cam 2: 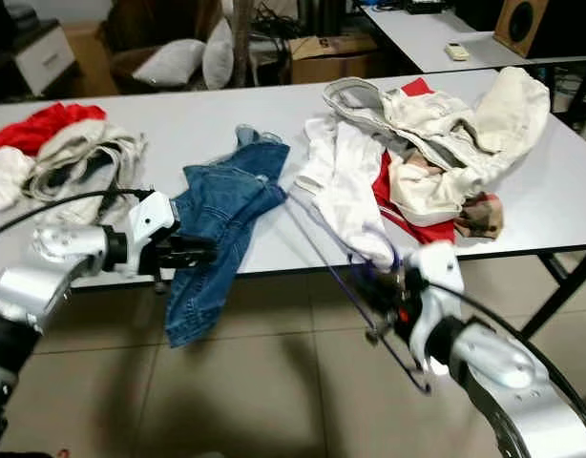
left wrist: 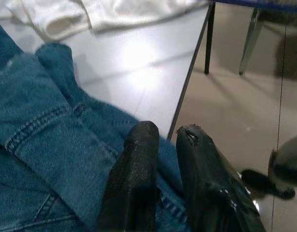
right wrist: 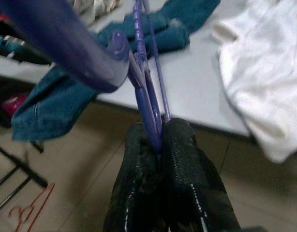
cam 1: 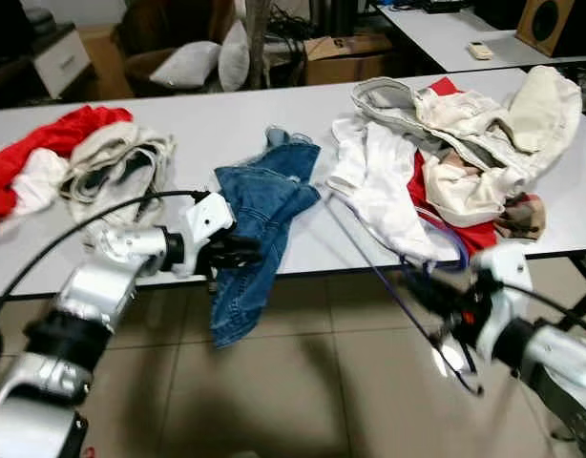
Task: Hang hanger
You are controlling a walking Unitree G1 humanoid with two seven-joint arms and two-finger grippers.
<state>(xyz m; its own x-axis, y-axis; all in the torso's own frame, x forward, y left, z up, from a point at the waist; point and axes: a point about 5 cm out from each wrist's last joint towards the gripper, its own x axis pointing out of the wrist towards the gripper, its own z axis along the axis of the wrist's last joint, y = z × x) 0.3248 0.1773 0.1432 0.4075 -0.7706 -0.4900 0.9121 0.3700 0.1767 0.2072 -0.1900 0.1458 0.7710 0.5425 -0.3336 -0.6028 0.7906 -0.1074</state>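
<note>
White tabletop carries heaps of clothes, with blue jeans draped over its near edge. My left pincer is over the jeans at that edge. My right pincer holds the purple hanger tight, below the tabletop's front edge, near a white shirt.
</note>
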